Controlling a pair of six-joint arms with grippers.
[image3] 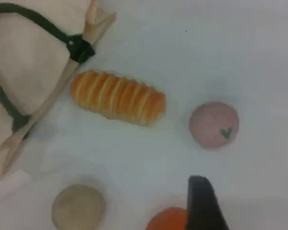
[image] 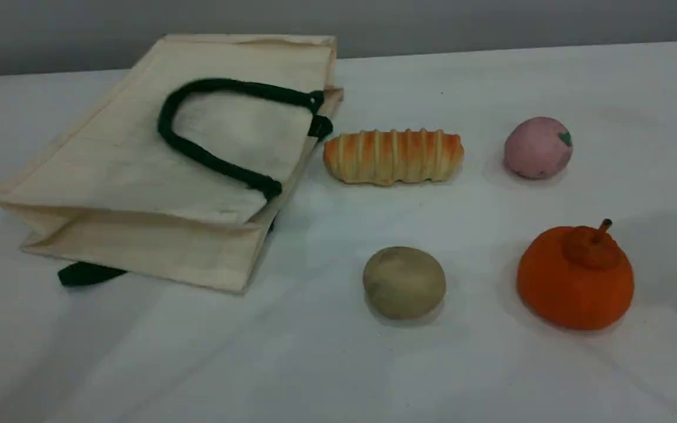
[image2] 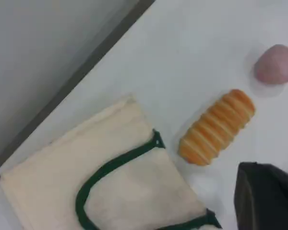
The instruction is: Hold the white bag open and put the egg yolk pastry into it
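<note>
The white bag (image: pixel 127 158) lies flat on its side at the table's left, its mouth facing right and its dark green rope handle (image: pixel 197 154) resting on top. The egg yolk pastry (image: pixel 404 282), a dull tan dome, sits on the table in front of and to the right of the bag. Neither arm appears in the scene view. The left wrist view looks down on the bag (image2: pixel 62 167), with the left gripper's dark fingertip (image2: pixel 266 196) at the bottom right, touching nothing. The right wrist view shows the pastry (image3: pixel 78 207) at lower left and one right fingertip (image3: pixel 201 201) hovering above the table.
A long orange-striped bread loaf (image: pixel 393 155) lies just right of the bag's mouth. A pink ball with a green leaf (image: pixel 537 147) sits at the far right. An orange fruit with a stem (image: pixel 575 276) stands at the near right, beside the pastry.
</note>
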